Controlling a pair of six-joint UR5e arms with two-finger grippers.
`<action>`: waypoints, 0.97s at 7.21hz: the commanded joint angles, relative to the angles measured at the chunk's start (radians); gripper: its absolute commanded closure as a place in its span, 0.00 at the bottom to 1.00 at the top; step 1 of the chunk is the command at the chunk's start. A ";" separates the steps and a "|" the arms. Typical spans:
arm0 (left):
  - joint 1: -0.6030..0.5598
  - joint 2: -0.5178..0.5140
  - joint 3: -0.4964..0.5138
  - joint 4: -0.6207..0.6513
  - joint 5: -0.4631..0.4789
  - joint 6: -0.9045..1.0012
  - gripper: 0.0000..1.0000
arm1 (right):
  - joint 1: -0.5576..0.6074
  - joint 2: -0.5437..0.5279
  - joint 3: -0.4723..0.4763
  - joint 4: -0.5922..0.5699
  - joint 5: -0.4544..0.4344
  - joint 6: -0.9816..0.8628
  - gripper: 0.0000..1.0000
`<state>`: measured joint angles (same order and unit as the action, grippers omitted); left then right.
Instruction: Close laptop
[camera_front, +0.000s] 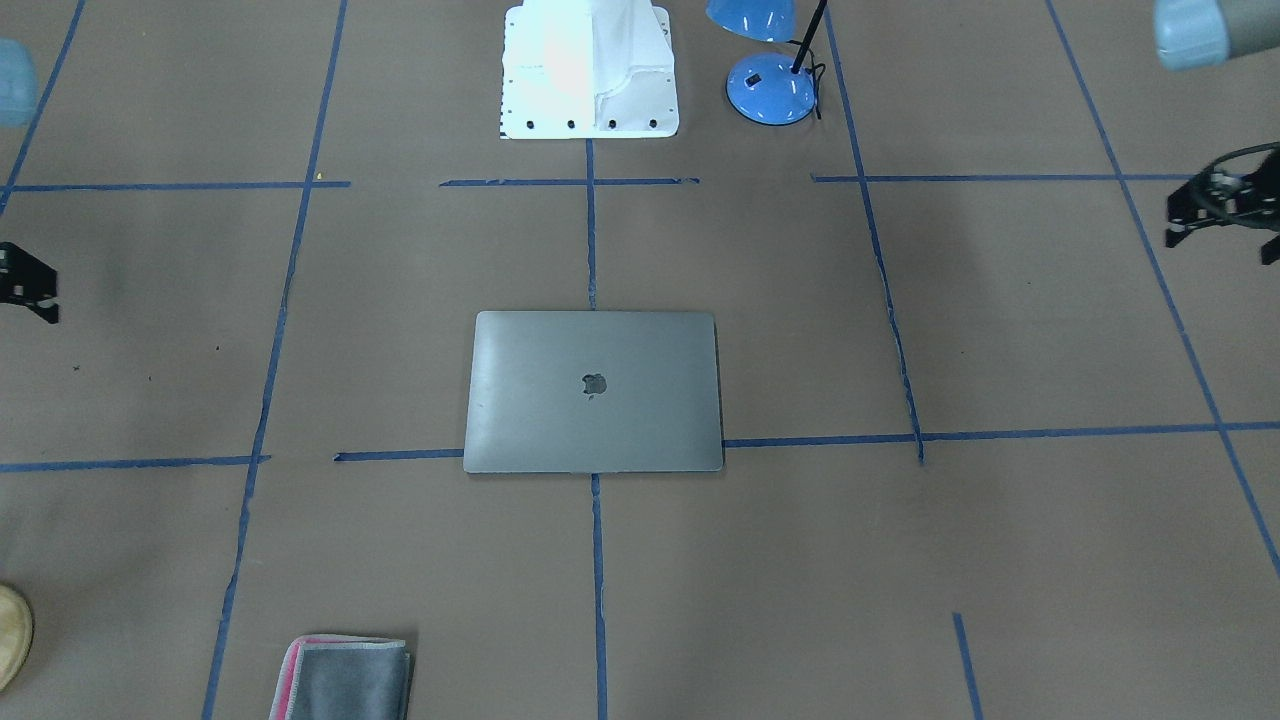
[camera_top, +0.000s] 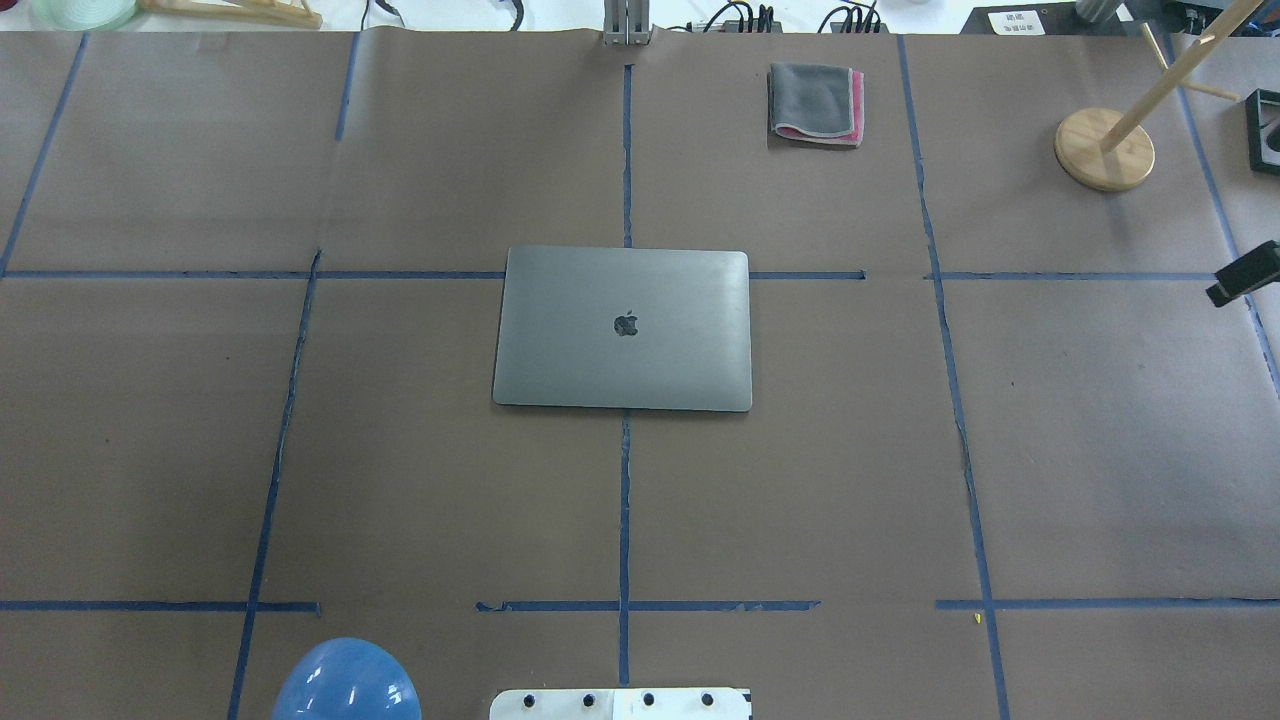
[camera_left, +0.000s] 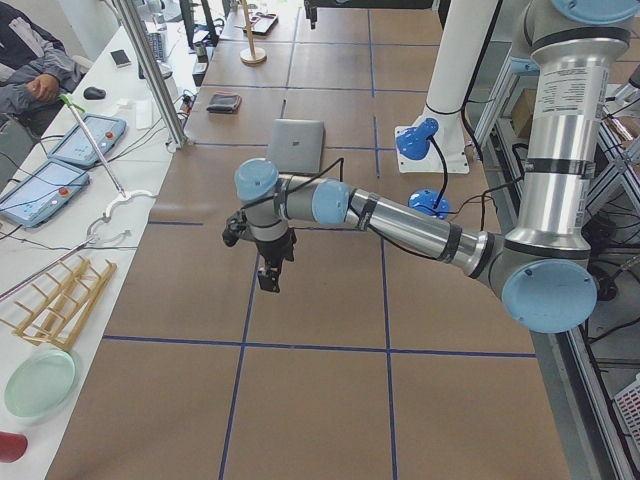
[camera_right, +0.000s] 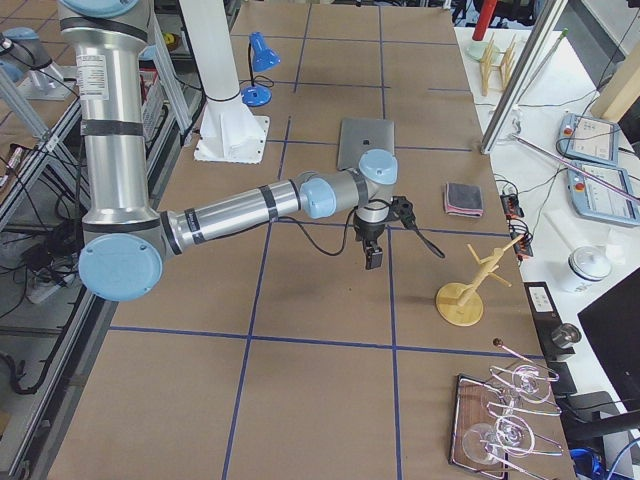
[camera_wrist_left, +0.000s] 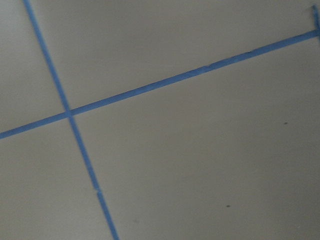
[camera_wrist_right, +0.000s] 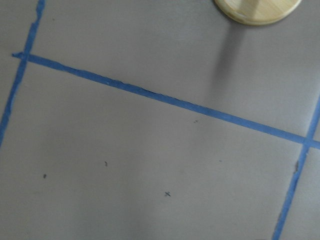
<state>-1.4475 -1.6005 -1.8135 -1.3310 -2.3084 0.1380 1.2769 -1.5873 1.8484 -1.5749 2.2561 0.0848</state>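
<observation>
Left tool hangs above the desk on the robot's left side; right tool hangs above the opposite side. Finger state of either tool: open. Laptop lies at desk centre, lid flat down, logo upward, well apart from both tools

The laptop is smooth grey metal, faintly sheened. The worktop is matt brown paper, lined with blue tape. Upper right: soft cloth, pale wooden stand.
</observation>
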 joint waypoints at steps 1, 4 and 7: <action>-0.175 0.045 0.123 -0.004 -0.034 0.196 0.00 | 0.141 -0.138 0.000 0.006 0.083 -0.134 0.00; -0.189 0.131 0.092 -0.002 -0.032 0.183 0.00 | 0.191 -0.177 0.011 0.004 0.076 -0.134 0.00; -0.188 0.137 0.103 -0.011 -0.016 0.190 0.00 | 0.226 -0.198 0.005 0.003 0.073 -0.132 0.00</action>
<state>-1.6362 -1.4660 -1.7084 -1.3455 -2.3335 0.3279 1.4845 -1.7765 1.8554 -1.5700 2.3287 -0.0497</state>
